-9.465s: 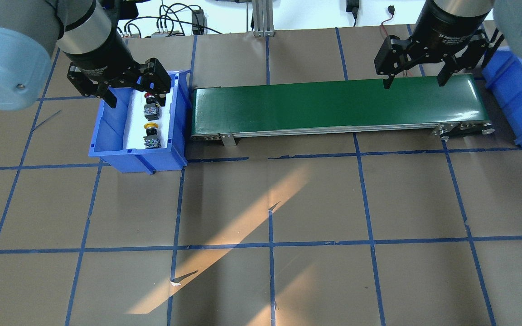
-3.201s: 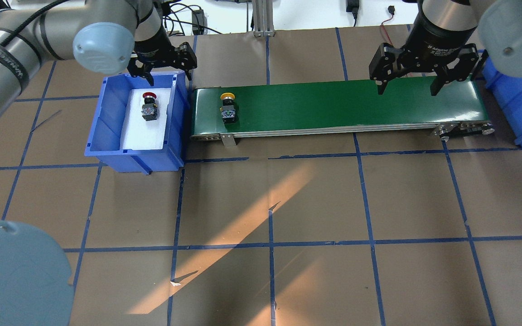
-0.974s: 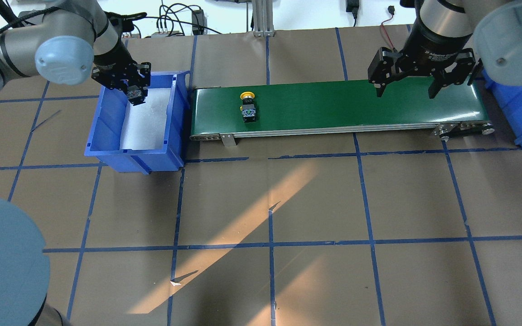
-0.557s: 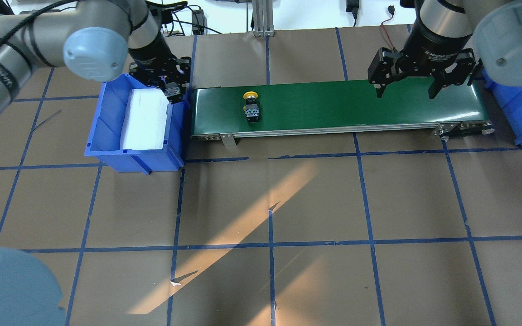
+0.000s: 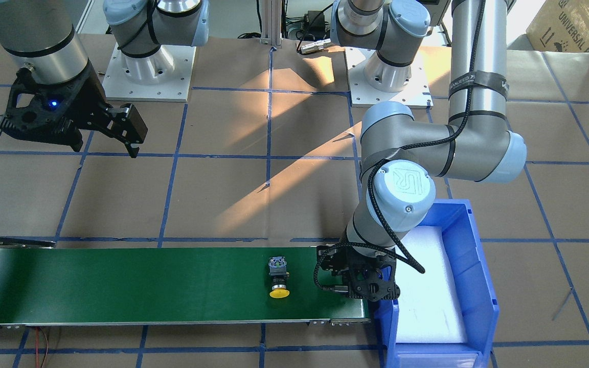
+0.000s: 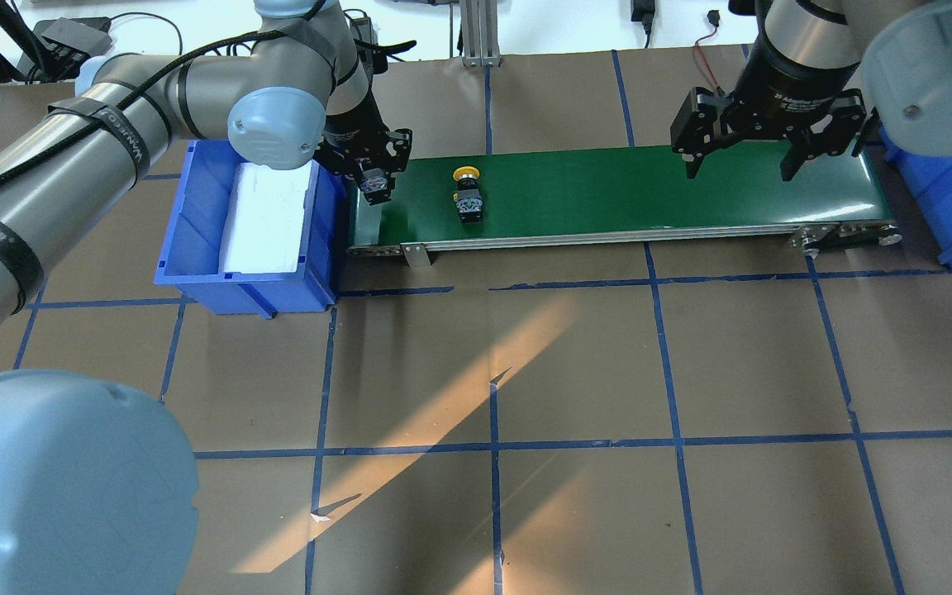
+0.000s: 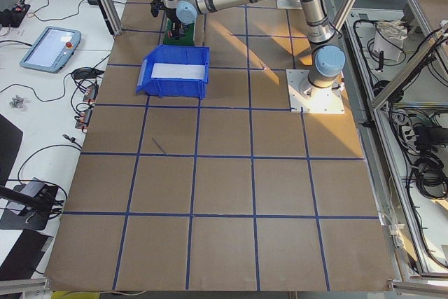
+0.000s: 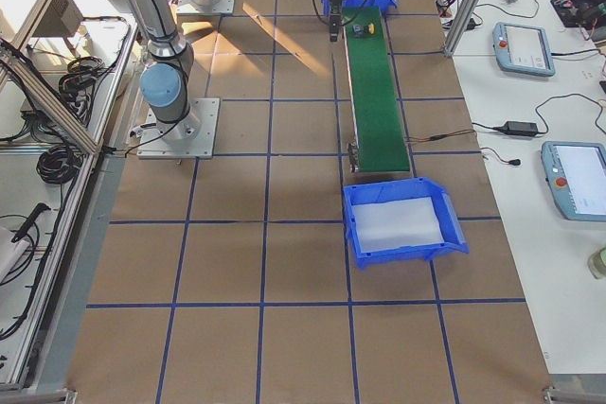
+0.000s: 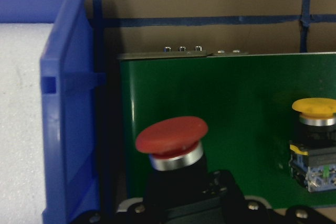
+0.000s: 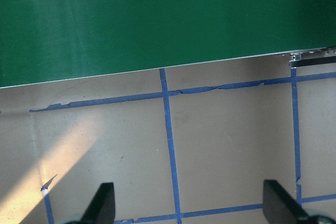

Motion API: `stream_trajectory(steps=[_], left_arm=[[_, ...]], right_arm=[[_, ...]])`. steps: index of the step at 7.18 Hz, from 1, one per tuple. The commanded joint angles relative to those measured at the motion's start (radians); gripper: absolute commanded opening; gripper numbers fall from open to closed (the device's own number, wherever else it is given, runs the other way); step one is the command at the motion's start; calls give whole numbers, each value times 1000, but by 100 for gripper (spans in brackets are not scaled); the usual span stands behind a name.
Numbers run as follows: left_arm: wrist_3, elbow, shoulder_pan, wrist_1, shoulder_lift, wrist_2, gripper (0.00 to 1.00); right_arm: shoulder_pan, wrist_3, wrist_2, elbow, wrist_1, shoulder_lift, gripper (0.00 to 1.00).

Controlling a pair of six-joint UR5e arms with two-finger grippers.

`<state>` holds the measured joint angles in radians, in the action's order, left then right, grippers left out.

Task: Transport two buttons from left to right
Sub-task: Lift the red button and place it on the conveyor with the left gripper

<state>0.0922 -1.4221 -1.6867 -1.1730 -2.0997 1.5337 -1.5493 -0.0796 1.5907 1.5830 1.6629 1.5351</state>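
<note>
My left gripper [image 6: 374, 178] is shut on the red button [image 9: 171, 137] and holds it just above the left end of the green conveyor belt [image 6: 649, 190], next to the left blue bin [image 6: 195, 215]. The yellow button [image 6: 468, 198] lies on the belt a little to the right of it, cap towards the far side; it also shows in the left wrist view [image 9: 314, 140] and the front view [image 5: 278, 278]. My right gripper [image 6: 744, 161] is open and empty, hovering over the belt's right end.
The left bin holds only a white foam pad [image 6: 265, 215]. A second blue bin [image 6: 947, 190] stands past the belt's right end. Cables and a metal post lie beyond the table's far edge.
My left gripper has carried the red button right, from over the bin's right wall to over the belt's left end. The yellow button has drifted right along the belt. The right gripper has not moved.
</note>
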Motion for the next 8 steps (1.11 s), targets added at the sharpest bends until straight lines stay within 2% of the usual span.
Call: stream_trajectory(steps=[1,4,8], left_arm=[[-6,-38,1,10,4,2,21],[-125,-46,15,9,15,0,21],[-153,-47,7,18,-5,14,21]], right_arm=[[1,7,0,-1,1,-1,100],[2,11,0,0,2,-1,100],[2,8,0,-1,2,-1,100]])
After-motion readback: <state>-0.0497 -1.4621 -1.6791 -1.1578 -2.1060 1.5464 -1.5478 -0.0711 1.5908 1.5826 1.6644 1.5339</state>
